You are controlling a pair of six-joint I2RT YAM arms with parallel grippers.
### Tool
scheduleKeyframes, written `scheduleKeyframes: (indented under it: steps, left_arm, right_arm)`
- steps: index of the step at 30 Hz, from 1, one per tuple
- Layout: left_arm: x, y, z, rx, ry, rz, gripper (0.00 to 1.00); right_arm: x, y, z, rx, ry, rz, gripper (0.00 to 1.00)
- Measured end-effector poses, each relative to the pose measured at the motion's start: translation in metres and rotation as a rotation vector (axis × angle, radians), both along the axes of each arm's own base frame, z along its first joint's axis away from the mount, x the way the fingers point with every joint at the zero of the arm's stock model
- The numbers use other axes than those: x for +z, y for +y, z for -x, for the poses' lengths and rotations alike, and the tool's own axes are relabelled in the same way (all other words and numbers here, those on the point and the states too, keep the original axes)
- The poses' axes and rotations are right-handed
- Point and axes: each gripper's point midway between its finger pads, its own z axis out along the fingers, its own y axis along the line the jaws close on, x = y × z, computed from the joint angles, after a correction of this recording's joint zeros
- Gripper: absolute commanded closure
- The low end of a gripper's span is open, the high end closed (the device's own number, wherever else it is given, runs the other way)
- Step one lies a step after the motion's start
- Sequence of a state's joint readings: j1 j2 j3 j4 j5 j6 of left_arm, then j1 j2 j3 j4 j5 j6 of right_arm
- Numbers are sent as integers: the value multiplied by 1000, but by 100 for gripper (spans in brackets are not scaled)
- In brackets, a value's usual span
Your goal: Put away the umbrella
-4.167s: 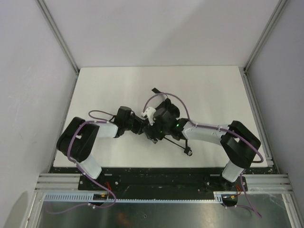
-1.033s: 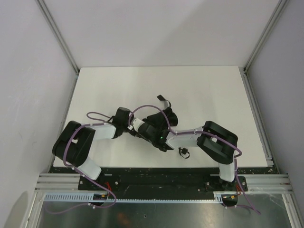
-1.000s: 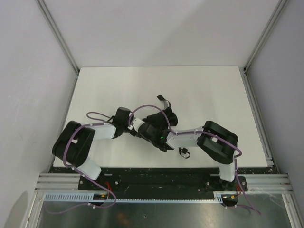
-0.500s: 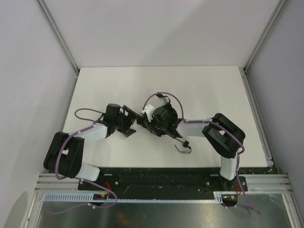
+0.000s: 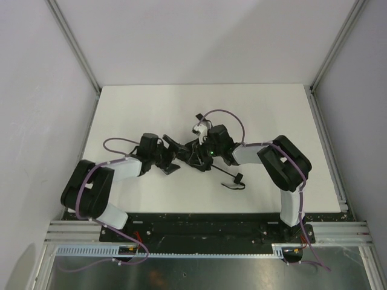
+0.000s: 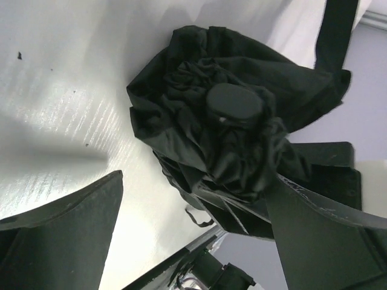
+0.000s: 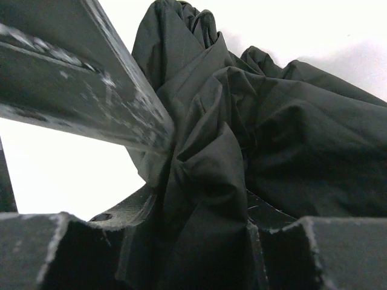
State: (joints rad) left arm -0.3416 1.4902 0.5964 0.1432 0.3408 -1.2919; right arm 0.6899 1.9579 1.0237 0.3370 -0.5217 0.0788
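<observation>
Bundling umbrella (image 5: 195, 154): right jaws clamp it from 3 o'clock, left jaws wide, empty, at 9 o'clock; next likely needs left closing on tip cap (image 6: 233, 104).

One umbrella (image 6: 233, 151), a single black bundle between the two grippers. Two grippers: one left gripper (image 5: 171, 155), one right gripper (image 5: 199, 154). Two fingers (image 6: 60, 241) on each, four in all. One round cap (image 6: 234, 104) at the bundle's middle, straight ahead of the left gripper. One handle (image 5: 237, 179), near the right gripper. Two arms: one left arm (image 5: 124, 169), one right arm (image 5: 254, 154). Two purple cables, one per arm. One white surface (image 5: 266, 115).
</observation>
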Motion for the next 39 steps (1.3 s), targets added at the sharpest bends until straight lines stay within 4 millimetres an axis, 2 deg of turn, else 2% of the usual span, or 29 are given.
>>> scheduleKeyframes:
  steps: [7, 10, 14, 19, 26, 29, 32, 39]
  left_arm:
    - [-16, -14, 2, 4, 43, 19, 5]
    - [-18, -14, -1, 30, 29, 13, 10]
    - [-19, -11, -7, 63, -1, -9, 22]
    - [-24, -8, -12, 90, -6, -25, 45]
    - [-25, -9, -12, 95, -23, -26, 94]
    - [-25, -7, -10, 105, -26, -25, 99]
    - [-26, -6, -9, 115, -23, -17, 100]
    - [-31, -5, -2, 110, 7, -20, 100]
  right_arm:
    - [3, 3, 10, 42, 91, -67, 100]
    - [4, 3, 14, 56, 128, -89, 100]
    - [6, 4, 20, 78, 166, -110, 100]
    - [7, 4, 25, 88, 194, -124, 100]
    - [6, 3, 26, 81, 212, -121, 99]
    - [6, 4, 27, 84, 224, -99, 82]
    - [6, 6, 27, 76, 226, -44, 57]
    - [14, 2, 32, -4, 126, 167, 22]
